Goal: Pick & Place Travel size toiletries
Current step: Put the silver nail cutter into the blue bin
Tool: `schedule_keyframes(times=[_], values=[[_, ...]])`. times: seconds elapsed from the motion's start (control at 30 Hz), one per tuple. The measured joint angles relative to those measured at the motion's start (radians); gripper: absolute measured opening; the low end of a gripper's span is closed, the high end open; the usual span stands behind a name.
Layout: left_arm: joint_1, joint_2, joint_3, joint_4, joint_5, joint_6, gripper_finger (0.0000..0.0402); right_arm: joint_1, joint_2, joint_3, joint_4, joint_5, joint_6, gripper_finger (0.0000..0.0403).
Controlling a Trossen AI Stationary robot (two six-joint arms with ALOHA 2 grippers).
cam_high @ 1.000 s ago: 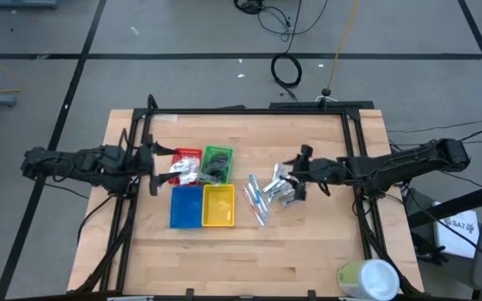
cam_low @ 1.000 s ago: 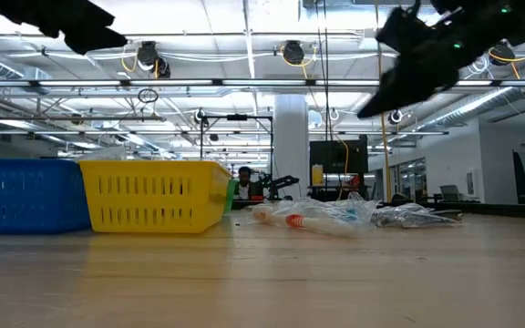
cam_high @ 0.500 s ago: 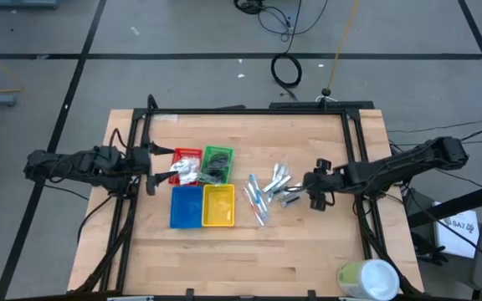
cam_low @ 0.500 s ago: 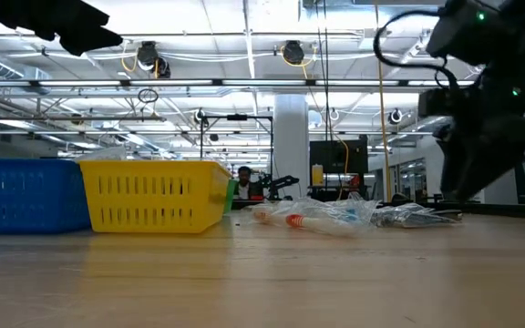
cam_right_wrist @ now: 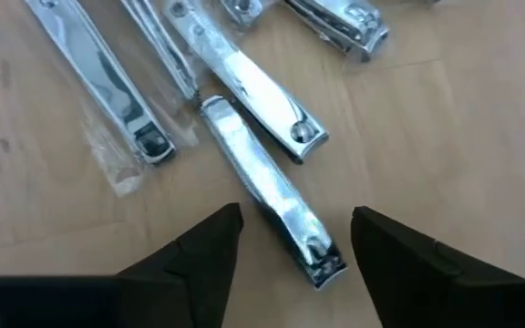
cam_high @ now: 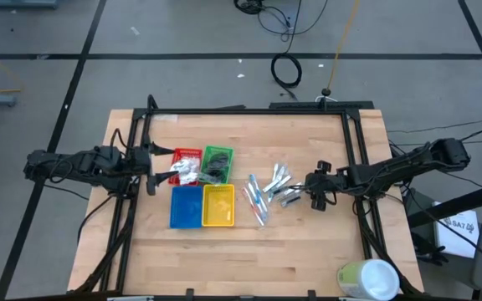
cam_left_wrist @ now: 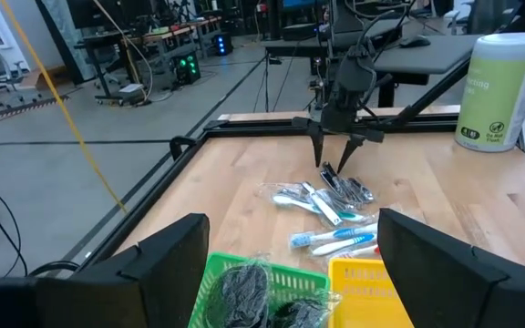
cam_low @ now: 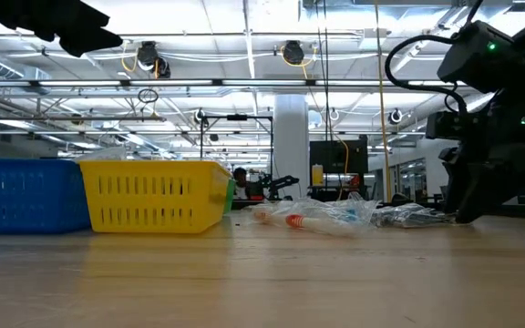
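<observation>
Where a second ago the right gripper (cam_high: 315,194) hung high over the loose pile at the table's 3 o'clock side, it has since swung out to the pile's 3 o'clock edge and dropped almost to the wood, with little further shift over the last half second; the low view shows it standing just beside the silver items, its tip near the tabletop; the right wrist view shows its fingers (cam_right_wrist: 199,260) spread apart and empty, straddling the near end of one silver nail clipper (cam_right_wrist: 272,200), so I judge a grasp is being lined up and not yet closed. The travel size toiletries (cam_high: 270,194) lie as a scatter of silver clippers and pale blue toothbrushes (cam_left_wrist: 331,239), just at 3 o'clock of the yellow tray (cam_high: 218,206); the pile looks undisturbed against the earlier views. Some dark items sit already in the green tray (cam_high: 217,161) and white packets in the red tray (cam_high: 188,164), while the blue tray (cam_high: 186,206) and the yellow one look empty from above; so the sorting is partly done, with most of the pile left.

The left gripper (cam_high: 156,173) waits beside the red tray, its fingers (cam_left_wrist: 167,264) parted and holding nothing. Next, I judge, the right fingers need only settle lower and pinch the clipper.
</observation>
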Motion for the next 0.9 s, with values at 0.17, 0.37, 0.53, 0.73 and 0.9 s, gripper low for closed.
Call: schedule_keyframes(times=[0.17,0.37,0.53,0.73,0.9], values=[[0.000,0.000,0.000,0.000,0.000,0.000,0.0304,0.000,0.000,-0.001,-0.001,-0.036,0.000,0.0144],[0.000,0.000,0.000,0.000,0.000,-0.009,0.0307,0.001,0.000,-0.002,-0.002,-0.063,-0.004,0.0053],[0.000,0.000,0.000,0.000,0.000,-0.071,0.0316,0.001,-0.002,-0.002,0.008,-0.073,0.000,0.0042],[0.000,0.000,0.000,0.004,0.000,-0.079,0.0311,0.002,-0.046,0.046,0.005,-0.106,0.013,0.0042],[0.000,0.000,0.000,0.008,0.000,-0.076,0.0304,0.002,-0.104,0.109,0.071,-0.092,-0.065,0.0042]])
